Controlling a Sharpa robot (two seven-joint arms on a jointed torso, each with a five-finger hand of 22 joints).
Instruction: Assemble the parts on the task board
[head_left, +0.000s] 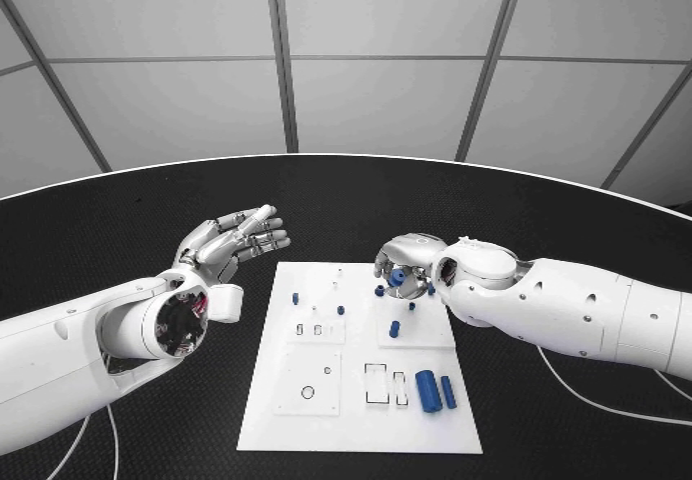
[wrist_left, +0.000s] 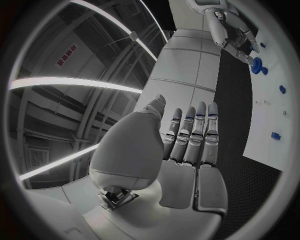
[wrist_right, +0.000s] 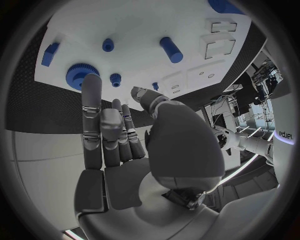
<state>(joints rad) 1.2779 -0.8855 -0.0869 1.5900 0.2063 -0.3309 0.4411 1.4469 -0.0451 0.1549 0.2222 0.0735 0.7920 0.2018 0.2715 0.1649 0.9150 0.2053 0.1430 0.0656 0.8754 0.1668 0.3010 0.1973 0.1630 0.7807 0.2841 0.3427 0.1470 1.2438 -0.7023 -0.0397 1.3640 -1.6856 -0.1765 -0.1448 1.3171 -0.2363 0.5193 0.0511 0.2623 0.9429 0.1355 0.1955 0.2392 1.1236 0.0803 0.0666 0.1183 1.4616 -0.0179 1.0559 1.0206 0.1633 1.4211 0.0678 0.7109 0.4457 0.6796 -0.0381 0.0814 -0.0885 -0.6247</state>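
Note:
The white task board (head_left: 361, 400) lies in the middle of the table. A blue gear (head_left: 397, 275) sits at the board's far right part, seen again on the board (wrist_right: 144, 30) as the gear (wrist_right: 79, 75). My right hand (head_left: 408, 266) hovers over the gear with one finger stretched out beside it and nothing in its grasp; the fingertips (wrist_right: 92, 82) are close to the gear's rim. Left of the board's far corner, my left hand (head_left: 231, 240) is raised above the table, flat with fingers apart, holding nothing. The left wrist view shows this hand (wrist_left: 187, 145) and the gear (wrist_left: 256, 63).
Two blue cylinders, one thick (head_left: 427, 390) and one slim (head_left: 449, 392), lie near the board's near right. Small blue pegs (head_left: 294, 298) (head_left: 340, 310) (head_left: 394, 328) stand or lie mid-board. Rectangular slots (head_left: 376, 383) are cut in the board. A white cable (head_left: 577, 380) trails on the table at right.

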